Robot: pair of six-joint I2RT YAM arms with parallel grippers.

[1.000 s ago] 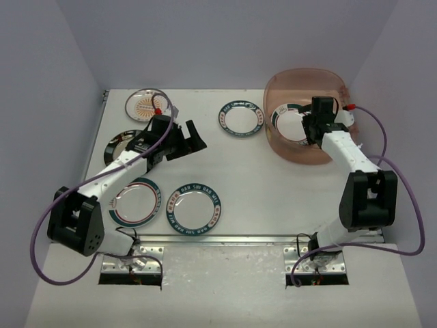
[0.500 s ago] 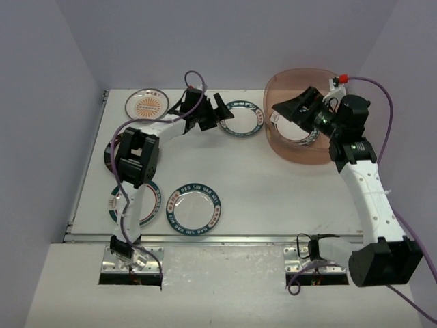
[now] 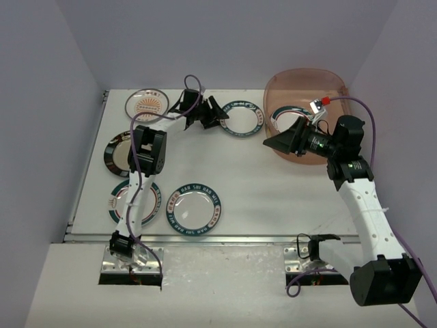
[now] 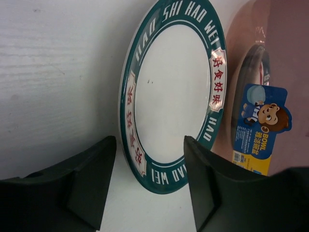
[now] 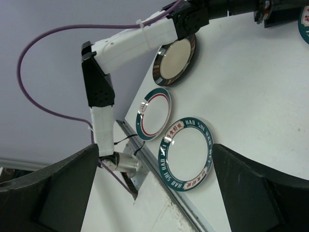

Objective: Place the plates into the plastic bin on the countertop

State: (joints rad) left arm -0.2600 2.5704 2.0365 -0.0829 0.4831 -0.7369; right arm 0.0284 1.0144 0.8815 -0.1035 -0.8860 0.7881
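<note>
A green-rimmed plate (image 3: 240, 117) (image 4: 171, 92) lies at the back of the countertop (image 3: 273, 191). My left gripper (image 3: 216, 114) (image 4: 149, 140) is open, and the plate's near rim sits between its fingers with gaps on both sides. My right gripper (image 3: 285, 140) (image 5: 155, 146) hangs open and holds nothing, above the near-left wall of the plastic bin (image 3: 304, 85) (image 4: 285, 43). One plate (image 3: 292, 117) lies inside the bin. Other plates lie on the countertop: orange sunburst (image 3: 147, 104), black-rimmed (image 3: 117, 152) (image 5: 175, 60), red-teal (image 3: 133, 203) (image 5: 153, 113) and green-rimmed (image 3: 194, 206) (image 5: 187, 153).
The left arm (image 3: 140, 157) stretches over the left side of the countertop, crossing the black-rimmed and red-teal plates. A metal rail (image 3: 218, 239) (image 5: 159, 179) runs along the front edge. Purple walls close in the back and both sides. A blue label (image 4: 260, 128) is stuck on the bin's wall.
The left arm swung from the left-hand plates out to the back plate and its jaws narrowed around the rim. The right gripper rose out of the bin and moved left, leaving the plate inside.
</note>
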